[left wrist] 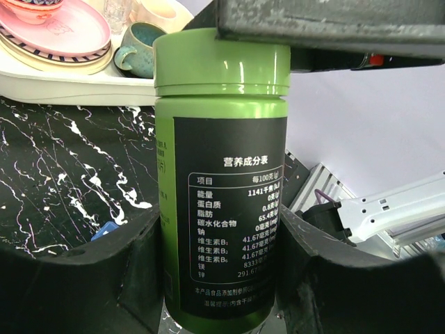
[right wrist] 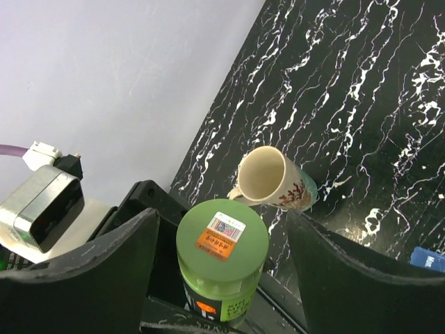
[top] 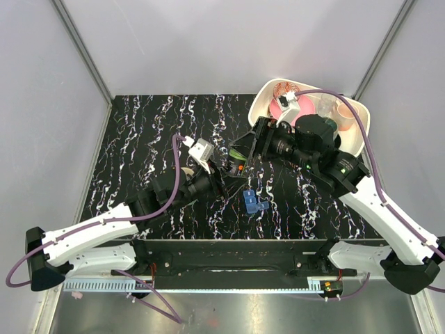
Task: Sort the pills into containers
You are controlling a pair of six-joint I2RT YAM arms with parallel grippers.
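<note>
A green pill bottle (left wrist: 221, 153) with a green cap (right wrist: 222, 240) is held in the air above the black marble table (top: 153, 132). My left gripper (left wrist: 221, 236) is shut on its lower body, one finger on each side. My right gripper (right wrist: 222, 243) is open right above it, its fingers (right wrist: 104, 271) spread either side of the cap with gaps showing. The small blue pill box (top: 254, 203) lies on the table just near of both grippers; a corner shows in the right wrist view (right wrist: 427, 259) and the left wrist view (left wrist: 104, 229). No loose pills are visible.
A beige mug (right wrist: 274, 179) with a red pattern stands upright beyond the bottle. A white tray (top: 263, 97) of dishes, with a pink plate (left wrist: 62, 35) and a teal cup (left wrist: 139, 49), stands at the back right. Grey walls enclose the table.
</note>
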